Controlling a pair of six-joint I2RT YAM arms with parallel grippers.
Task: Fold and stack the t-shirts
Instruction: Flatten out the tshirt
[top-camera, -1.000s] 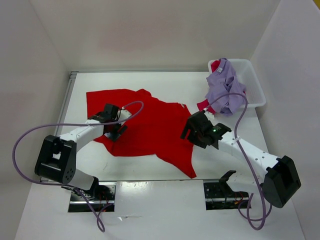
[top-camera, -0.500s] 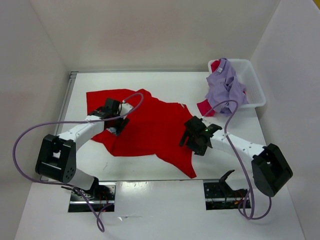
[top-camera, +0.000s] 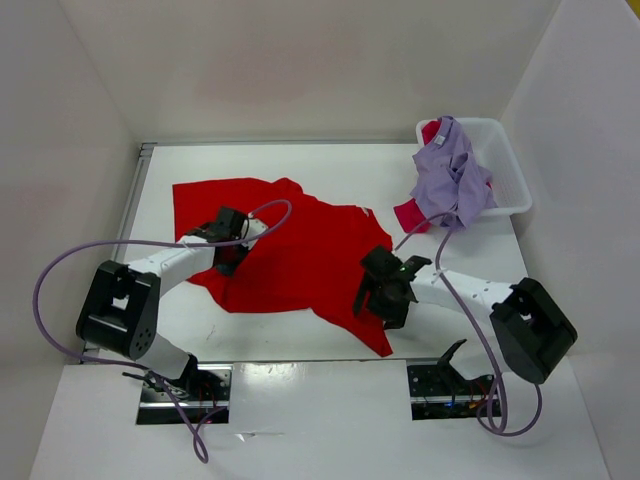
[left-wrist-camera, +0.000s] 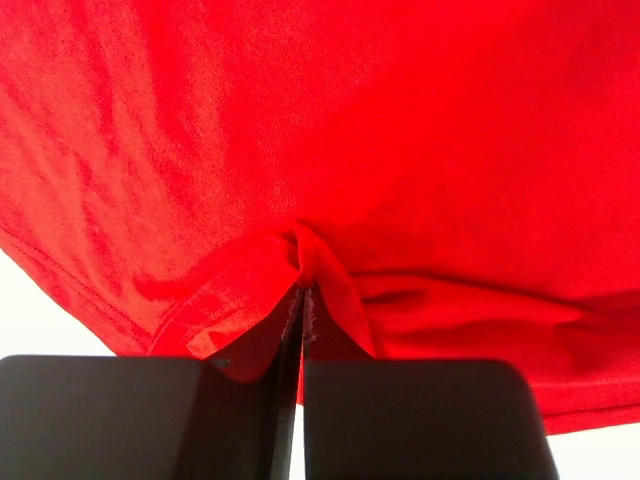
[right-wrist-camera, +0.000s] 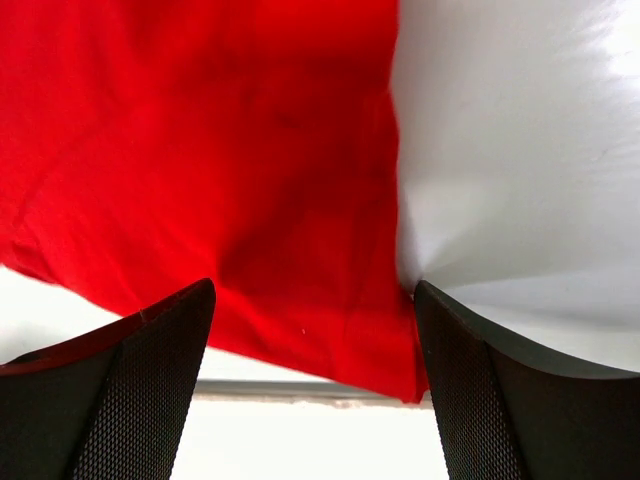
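Observation:
A bright red t-shirt (top-camera: 300, 250) lies spread on the white table. My left gripper (top-camera: 228, 262) is at its left edge, shut on a pinched fold of the red cloth (left-wrist-camera: 300, 262). My right gripper (top-camera: 372, 305) hovers open over the shirt's lower right corner (right-wrist-camera: 330, 330), its two fingers either side of the cloth without pinching it. A pale lavender t-shirt (top-camera: 450, 180) hangs over the rim of the white bin, and a pinkish crimson t-shirt (top-camera: 408, 212) pokes out beneath it.
The white plastic bin (top-camera: 505, 165) stands at the back right of the table. White walls close in the left, back and right. A metal strip (top-camera: 300, 362) marks the table's near edge, close to the shirt's lower corner.
My left gripper has closed on the shirt's left edge, bunching the cloth. My right arm has swung down and left from the shirt's right side to its lower right corner, staying open.

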